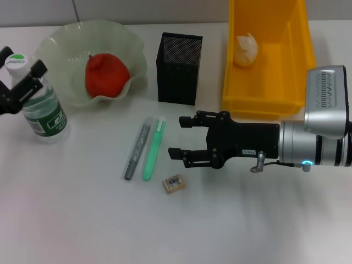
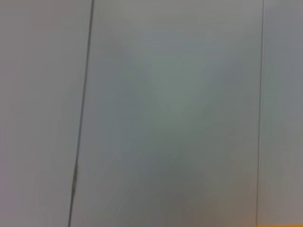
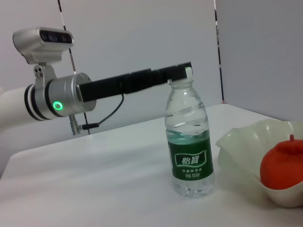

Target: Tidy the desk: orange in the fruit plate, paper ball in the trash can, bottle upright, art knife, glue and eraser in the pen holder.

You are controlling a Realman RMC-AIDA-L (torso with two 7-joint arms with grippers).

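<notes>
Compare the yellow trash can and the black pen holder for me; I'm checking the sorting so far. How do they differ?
The trash can is a wide, bright yellow, solid-walled bin; the pen holder is a narrow black mesh cup, taller than wide. The trash can already holds the paper ball; nothing shows inside the pen holder, and the eraser lies on the desk in front of it. Both stand upright at the back of the desk, open on top.

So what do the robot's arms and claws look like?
Both arms are shiny silver cylinders ending in black metal claws with two fingers. The right claw has a thin cable looping at its wrist and a small teal light. The left claw's wrist glows a green ring, with a grey camera box on top.
</notes>
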